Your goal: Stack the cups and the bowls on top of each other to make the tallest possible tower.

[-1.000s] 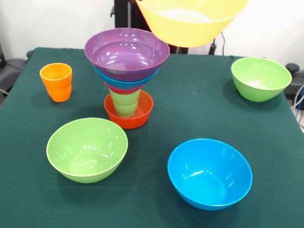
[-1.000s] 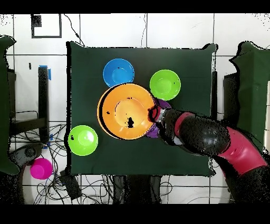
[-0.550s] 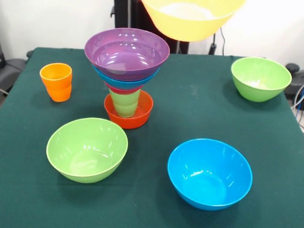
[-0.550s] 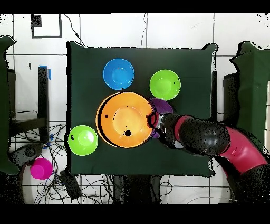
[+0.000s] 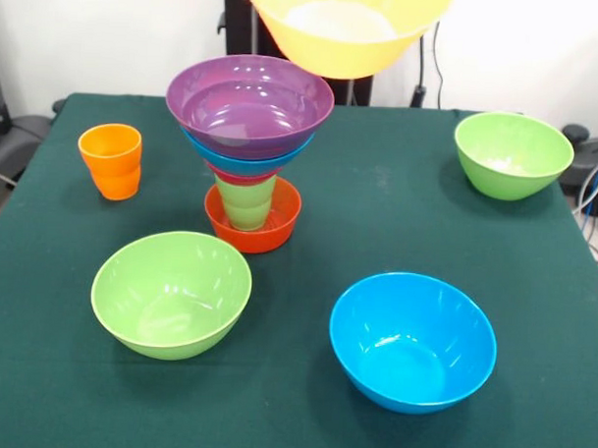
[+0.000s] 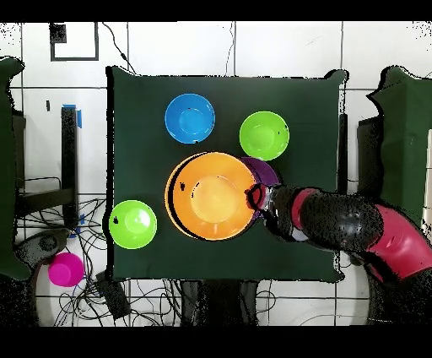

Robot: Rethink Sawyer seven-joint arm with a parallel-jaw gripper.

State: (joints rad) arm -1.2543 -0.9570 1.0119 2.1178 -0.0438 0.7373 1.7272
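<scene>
Green tablecloth [image 5: 531, 321] carries the tower [image 5: 249, 149]; above it the gripper [image 6: 255, 199] holds the large orange bowl [image 5: 343, 29] by its rim.

The table cloth [image 5: 378, 217] is dark green; the top tower bowl [image 5: 249, 102] purple (glossy); the loose cup [image 5: 111, 160] orange.

You see a table [image 5: 568, 410] with a dark green cloth over it. Behind its far edge is a plain white wall [image 5: 90, 30]. From above, the floor [image 6: 278, 51] is white tiles with dark lines. Black cables [image 6: 143, 295] lie tangled beside one table edge, near a pink bowl [image 6: 65, 269].
</scene>
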